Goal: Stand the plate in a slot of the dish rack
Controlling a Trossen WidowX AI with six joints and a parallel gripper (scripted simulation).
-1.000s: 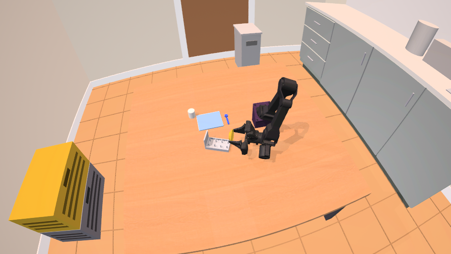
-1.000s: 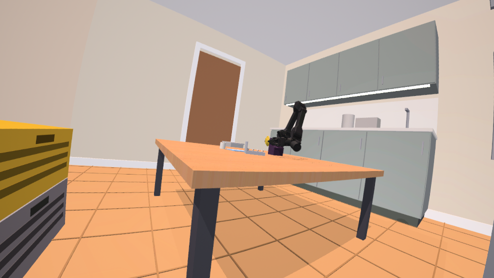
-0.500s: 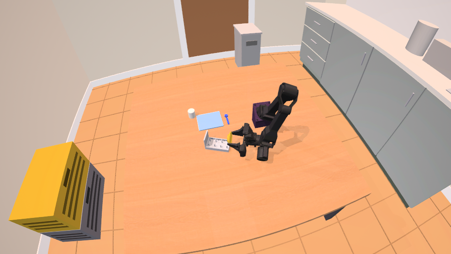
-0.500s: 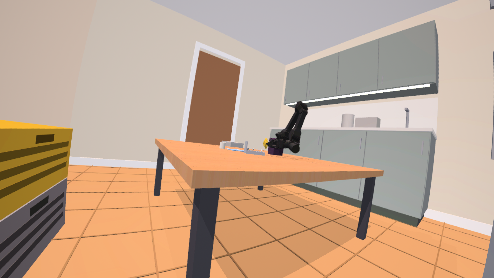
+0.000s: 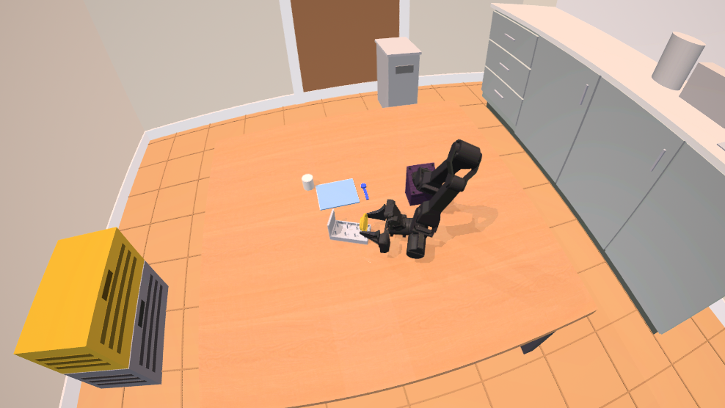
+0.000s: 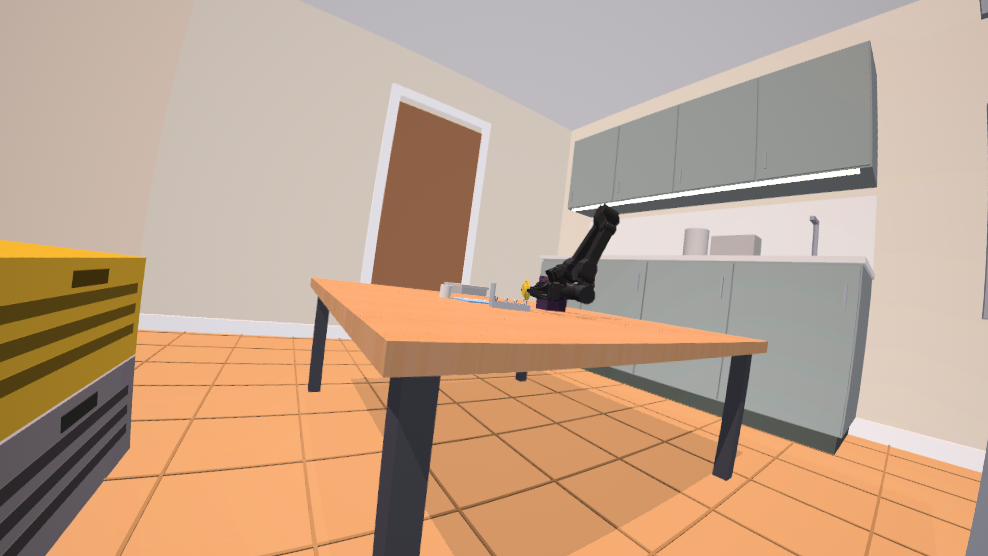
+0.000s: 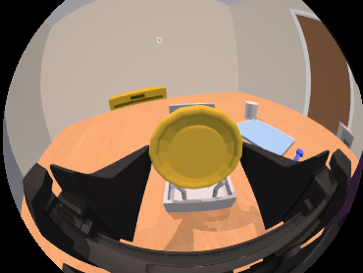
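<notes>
Though wide apart, jaws tight on plate [image 5: 363,221] [image 6: 525,289] [image 7: 196,148].

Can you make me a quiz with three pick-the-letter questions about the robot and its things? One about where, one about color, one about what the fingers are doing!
1. What does the white cup stand next to?
A) the door
B) the blue board
C) the robot's base

2. What color is the plate?
A) yellow
B) red
C) green

3. How are the fingers?
A) shut on the spoon
B) open, with nothing between them
C) shut on the plate

Answers:
1. B: the cup stands beside the board.
2. A: the plate looks yellow all over.
3. C: the fingers grip its rim from both sides.
</notes>
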